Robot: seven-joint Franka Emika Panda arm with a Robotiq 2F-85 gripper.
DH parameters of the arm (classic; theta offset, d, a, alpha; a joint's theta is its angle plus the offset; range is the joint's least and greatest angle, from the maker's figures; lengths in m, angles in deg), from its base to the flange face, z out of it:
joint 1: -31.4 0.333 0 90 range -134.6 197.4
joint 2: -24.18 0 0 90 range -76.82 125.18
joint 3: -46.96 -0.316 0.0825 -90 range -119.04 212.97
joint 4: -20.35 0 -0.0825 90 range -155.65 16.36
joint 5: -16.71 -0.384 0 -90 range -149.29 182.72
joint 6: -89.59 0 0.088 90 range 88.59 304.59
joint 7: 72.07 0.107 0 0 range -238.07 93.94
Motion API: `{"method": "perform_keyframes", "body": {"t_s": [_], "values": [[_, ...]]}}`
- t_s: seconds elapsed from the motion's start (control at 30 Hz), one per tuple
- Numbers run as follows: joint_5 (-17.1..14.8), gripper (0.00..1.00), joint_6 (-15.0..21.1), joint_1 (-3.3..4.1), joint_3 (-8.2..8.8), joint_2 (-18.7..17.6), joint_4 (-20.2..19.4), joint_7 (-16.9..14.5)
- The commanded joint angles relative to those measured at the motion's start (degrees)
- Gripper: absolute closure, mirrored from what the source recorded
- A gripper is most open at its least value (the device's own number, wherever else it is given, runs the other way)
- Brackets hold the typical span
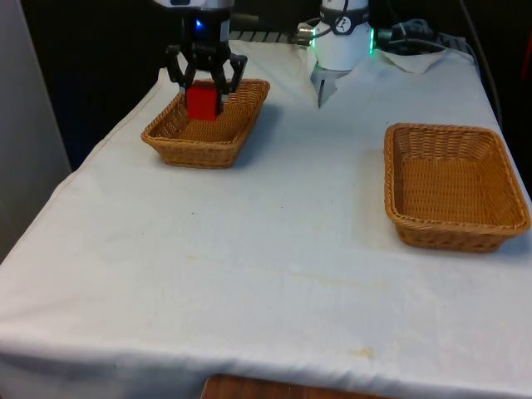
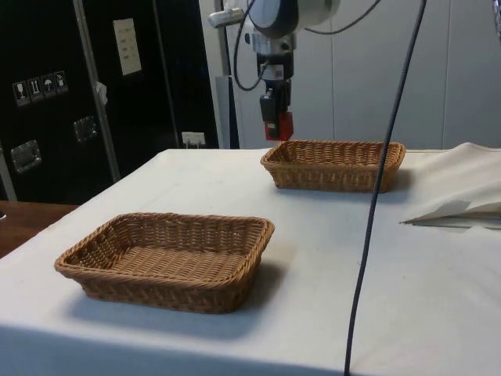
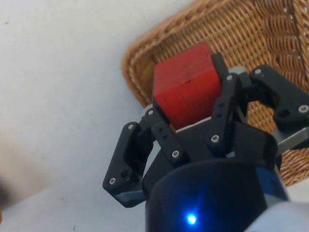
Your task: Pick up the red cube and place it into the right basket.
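**Red cube held above the left-hand basket**

Gripping a red cube (image 1: 202, 101), the black two-finger gripper (image 1: 204, 90) hangs over the rectangular woven wicker basket (image 1: 170, 134) on the front view's left, at the far end of the white cloth-covered table (image 1: 274, 241). Its fingers (image 3: 164, 135) clamp the block from two opposite sides, as the wrist view makes plain. In the side view the cube (image 2: 282, 125) sits clear above that basket's rim (image 2: 333, 146), not touching the weave, near the basket's end rather than its middle. Moving across the front view, a bare stretch of cloth follows, and then a second rectangular woven wicker basket (image 1: 432, 237) lies on the front view's right, closer to the near edge and well apart from the first. In the side view this second basket (image 2: 94, 274) lies nearest the camera
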Motion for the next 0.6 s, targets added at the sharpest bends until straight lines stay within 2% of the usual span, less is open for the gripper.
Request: {"method": "perform_keyframes", "body": {"t_s": [0.0,0.13,0.17,0.2,0.4,0.43,0.47,0.57], "values": [[-0.52,0.99,1.72,-0.34,0.00,0.80,-1.49,-1.03],[-0.63,0.99,4.24,-0.52,0.80,1.32,-3.95,-2.12],[-0.11,0.99,3.15,-0.11,0.97,0.52,-3.09,-1.26],[-0.63,0.99,4.64,-0.52,0.92,1.43,-4.41,-2.35],[-1.78,0.99,8.37,-0.86,1.66,1.83,-7.85,-4.24],[-1.03,0.99,7.39,-0.34,2.18,0.86,-6.99,-3.32],[-2.12,0.99,8.88,-0.92,1.66,1.83,-8.31,-4.64],[-3.90,0.99,10.94,-1.20,1.72,1.95,-10.26,-6.42]]}}
